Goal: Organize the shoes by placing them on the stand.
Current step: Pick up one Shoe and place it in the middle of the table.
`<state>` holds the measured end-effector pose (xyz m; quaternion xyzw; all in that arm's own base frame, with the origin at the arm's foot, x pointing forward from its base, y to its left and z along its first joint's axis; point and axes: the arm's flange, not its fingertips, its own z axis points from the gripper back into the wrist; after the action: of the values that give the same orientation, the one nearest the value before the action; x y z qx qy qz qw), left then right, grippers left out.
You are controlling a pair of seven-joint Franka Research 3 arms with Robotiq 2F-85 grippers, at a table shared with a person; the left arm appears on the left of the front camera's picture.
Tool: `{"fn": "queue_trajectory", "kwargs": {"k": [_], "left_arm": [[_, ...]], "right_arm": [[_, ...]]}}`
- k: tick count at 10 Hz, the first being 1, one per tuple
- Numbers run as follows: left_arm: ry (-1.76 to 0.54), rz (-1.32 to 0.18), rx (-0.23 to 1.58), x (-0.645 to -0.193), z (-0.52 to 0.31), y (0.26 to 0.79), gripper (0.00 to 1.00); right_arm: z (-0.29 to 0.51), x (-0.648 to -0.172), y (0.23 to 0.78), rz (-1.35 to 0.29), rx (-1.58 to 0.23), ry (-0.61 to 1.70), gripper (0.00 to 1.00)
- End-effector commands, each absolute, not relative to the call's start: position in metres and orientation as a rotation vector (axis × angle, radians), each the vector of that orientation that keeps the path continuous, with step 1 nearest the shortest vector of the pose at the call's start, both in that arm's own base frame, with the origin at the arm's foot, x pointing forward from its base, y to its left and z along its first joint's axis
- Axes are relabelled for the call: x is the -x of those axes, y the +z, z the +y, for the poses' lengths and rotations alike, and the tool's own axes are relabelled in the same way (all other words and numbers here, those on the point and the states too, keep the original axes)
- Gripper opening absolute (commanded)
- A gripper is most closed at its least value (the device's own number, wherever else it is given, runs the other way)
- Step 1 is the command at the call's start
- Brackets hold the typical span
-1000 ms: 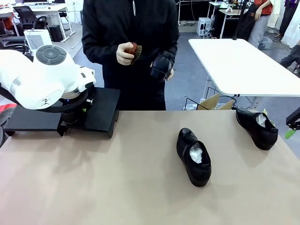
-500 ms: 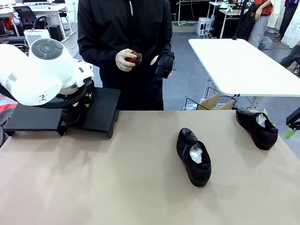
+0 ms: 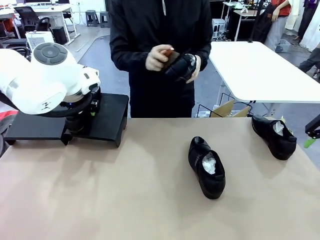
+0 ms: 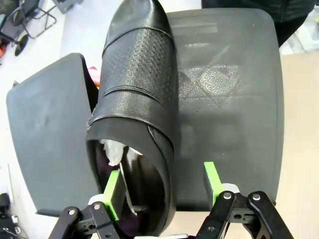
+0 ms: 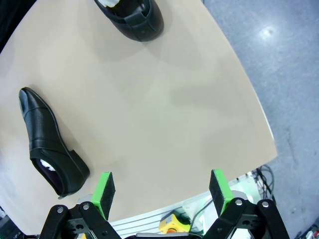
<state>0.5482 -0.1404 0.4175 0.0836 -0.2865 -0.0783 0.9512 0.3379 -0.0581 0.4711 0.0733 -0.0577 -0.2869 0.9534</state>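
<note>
Done so far, by the look of it: one shoe out of four. Lying on the black stand point(image 4: 229, 99), the first shoe point(image 4: 139, 74), toe pointing away, white paper tucked inside. Around its heel, the left gripper point(image 4: 162, 185), spread apart and not squeezing, with a gap on one side.

Left to do: three more. Down on the brown table point(image 3: 125, 200), the middle shoe point(image 3: 206, 167) and, near the right edge, the corner shoe point(image 3: 274, 136). Up in the person's hands point(image 3: 159, 57), the fourth shoe point(image 3: 181, 67), well away from the stand.

Hovering over the table edge, the right gripper point(image 5: 162, 186), spread wide and holding nothing. About a quarter of the way there, at a guess.
</note>
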Motion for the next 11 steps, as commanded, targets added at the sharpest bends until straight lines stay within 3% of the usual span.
{"fn": "queue_trajectory", "kwargs": {"k": [1, 3, 6, 8, 11], "left_arm": [[-0.164, -0.594, -0.175, -0.551, -0.141, 0.422, 0.81], [-0.159, -0.583, -0.170, -0.549, -0.140, 0.418, 0.81], [-0.062, -0.678, -0.204, -0.501, -0.144, 0.490, 0.81], [-0.187, -0.627, -0.151, -0.456, -0.165, 0.522, 0.81], [-0.322, -0.391, 0.003, -0.408, -0.197, 0.530, 0.81]], "right_arm": [[-0.059, -0.338, 0.471, -0.122, -0.149, -0.571, 1.00], [-0.059, -0.338, 0.471, -0.122, -0.149, -0.571, 1.00], [-0.059, -0.338, 0.471, -0.122, -0.149, -0.571, 1.00], [-0.059, -0.338, 0.471, -0.122, -0.149, -0.571, 1.00], [-0.059, -0.338, 0.471, -0.122, -0.149, -0.571, 1.00]]}}
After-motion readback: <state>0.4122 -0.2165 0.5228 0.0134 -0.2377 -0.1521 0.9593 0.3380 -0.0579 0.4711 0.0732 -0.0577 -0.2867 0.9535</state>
